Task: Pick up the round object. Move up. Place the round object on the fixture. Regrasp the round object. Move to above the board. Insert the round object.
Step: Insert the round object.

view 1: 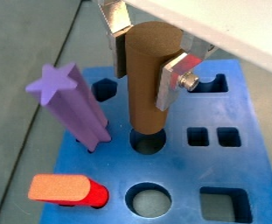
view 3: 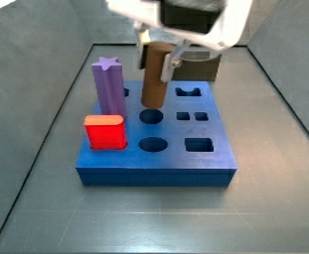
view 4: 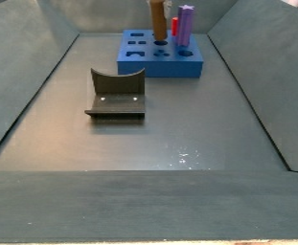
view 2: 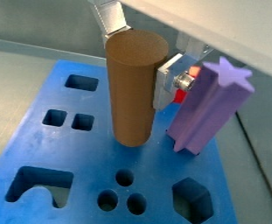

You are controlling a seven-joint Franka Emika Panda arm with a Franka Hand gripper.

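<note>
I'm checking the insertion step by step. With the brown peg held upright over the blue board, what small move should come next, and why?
Probably a short, straight push down. The hand grips the brown peg upright, its lower end at a round hole in the board, apparently still just above it. Keep the grip shut until the peg goes in.

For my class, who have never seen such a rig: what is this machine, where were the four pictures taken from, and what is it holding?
It is a robot arm with a two-finger hand. Two pictures come from cameras on its wrist, looking down past the fingers; two come from cameras fixed beside the table. The hand, above the blue board, grips a brown round peg upright, its lower end at a round hole. The board has holes of several shapes. A purple star-topped peg and a red block already stand in it. A dark fixture stands apart on the floor.
</note>
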